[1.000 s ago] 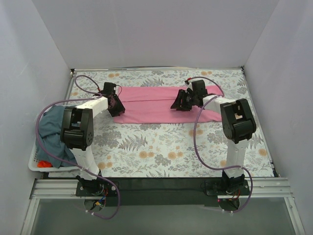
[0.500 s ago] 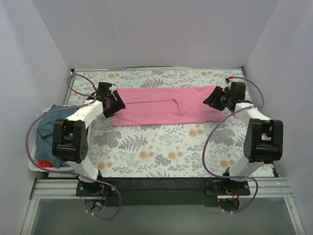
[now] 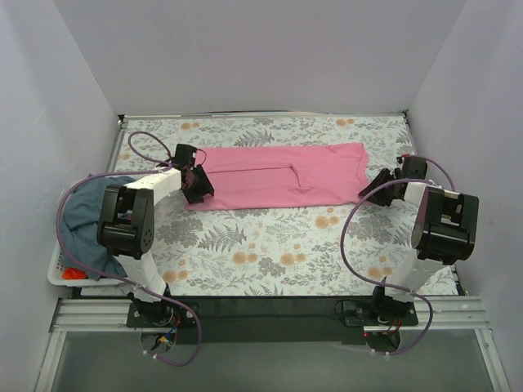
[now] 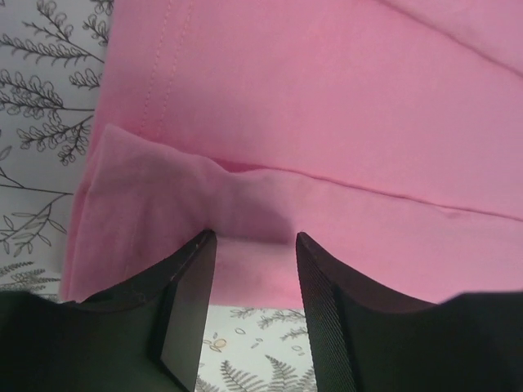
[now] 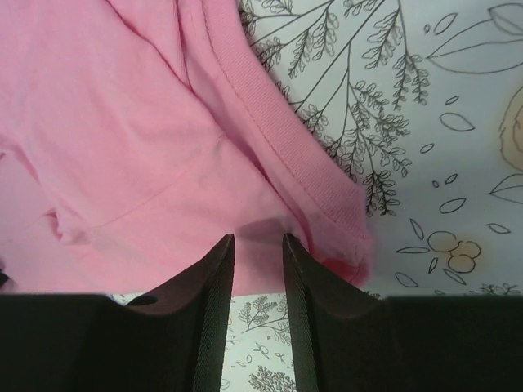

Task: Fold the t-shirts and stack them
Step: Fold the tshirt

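Observation:
A bright pink t-shirt lies folded into a long flat strip across the far half of the table. My left gripper sits at its near left corner, jaws open. In the left wrist view my left gripper has its tips at the hem of the pink cloth, with nothing pinched. My right gripper is at the shirt's near right corner. In the right wrist view my right gripper is narrowly open at the edge of the pink cloth, beside the ribbed collar.
A white laundry basket hangs off the table's left edge, holding a slate blue-grey shirt and a bit of red cloth. The floral tablecloth covers the table. White walls close in on three sides.
My right gripper has swept from the shirt's middle to its right end, and the shirt lies about as long and flat as before. The left gripper shifted slightly at the left corner.

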`<state>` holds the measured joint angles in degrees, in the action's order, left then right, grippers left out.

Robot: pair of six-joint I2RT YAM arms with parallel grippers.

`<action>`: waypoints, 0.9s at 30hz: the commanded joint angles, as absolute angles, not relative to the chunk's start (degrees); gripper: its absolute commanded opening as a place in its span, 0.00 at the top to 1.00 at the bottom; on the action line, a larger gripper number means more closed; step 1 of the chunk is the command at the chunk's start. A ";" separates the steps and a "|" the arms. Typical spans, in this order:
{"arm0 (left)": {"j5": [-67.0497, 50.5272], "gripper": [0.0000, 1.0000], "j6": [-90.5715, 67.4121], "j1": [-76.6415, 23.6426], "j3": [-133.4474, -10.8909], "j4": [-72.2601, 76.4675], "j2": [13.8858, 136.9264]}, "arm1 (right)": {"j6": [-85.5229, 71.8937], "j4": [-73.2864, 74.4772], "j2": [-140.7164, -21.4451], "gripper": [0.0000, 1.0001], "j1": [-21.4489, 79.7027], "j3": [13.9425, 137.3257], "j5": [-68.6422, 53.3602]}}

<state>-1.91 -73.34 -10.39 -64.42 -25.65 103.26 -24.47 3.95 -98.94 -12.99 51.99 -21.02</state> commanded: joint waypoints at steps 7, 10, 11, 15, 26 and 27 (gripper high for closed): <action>-0.79 0.58 -73.13 -9.49 -60.73 -26.98 104.06 | -23.47 2.72 -104.68 0.67 -18.28 54.66 -17.41; -0.96 0.57 -72.34 -9.49 -60.12 -27.77 103.89 | -23.29 2.90 -105.38 0.67 -18.28 57.39 -16.26; -1.58 0.57 -71.99 -9.49 -59.94 -28.47 103.89 | -23.12 3.07 -105.73 0.67 -18.28 58.26 -15.91; -8.59 0.55 -72.59 -9.49 -56.26 -28.22 101.08 | -23.20 5.35 -106.09 0.67 -18.28 62.22 -15.20; -14.51 0.43 -79.98 -12.48 -38.24 -28.90 80.26 | -24.34 6.41 -91.51 0.63 -5.99 56.43 -16.96; -13.54 0.40 -80.07 -12.48 -38.06 -29.70 77.46 | -24.35 6.42 -90.71 0.62 -4.93 56.08 -17.22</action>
